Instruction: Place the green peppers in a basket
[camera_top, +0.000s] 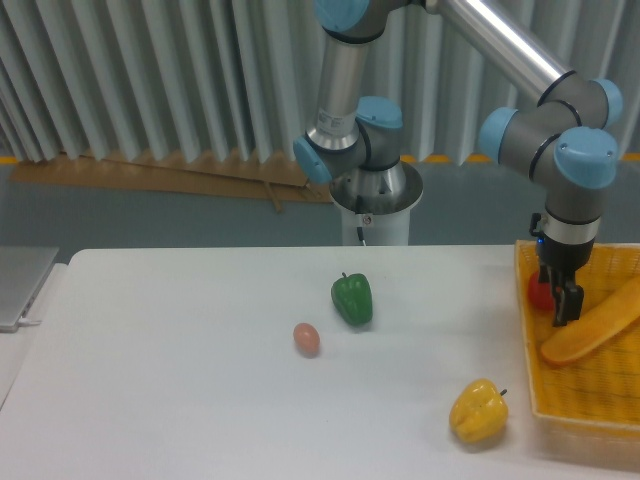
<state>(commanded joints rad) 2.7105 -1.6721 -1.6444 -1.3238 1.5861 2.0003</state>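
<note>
The green pepper (352, 299) lies on its side on the white table (180, 380) near the middle, dark stem to the back. At the right edge lies the yellow-orange mesh basket (600, 385). My gripper (561, 303) hangs over the basket's left part, far to the right of the green pepper. Its dark fingers point down and stand open, with nothing between them. A red pepper (539, 292) sits in the basket right beside the fingers, partly hidden by them.
A long orange-yellow vegetable (595, 325) lies in the basket. A yellow bell pepper (478, 411) sits on the table by the basket's front left corner. A small brown egg-like object (306, 339) lies left of the green pepper. The arm's base (375, 200) stands behind the table.
</note>
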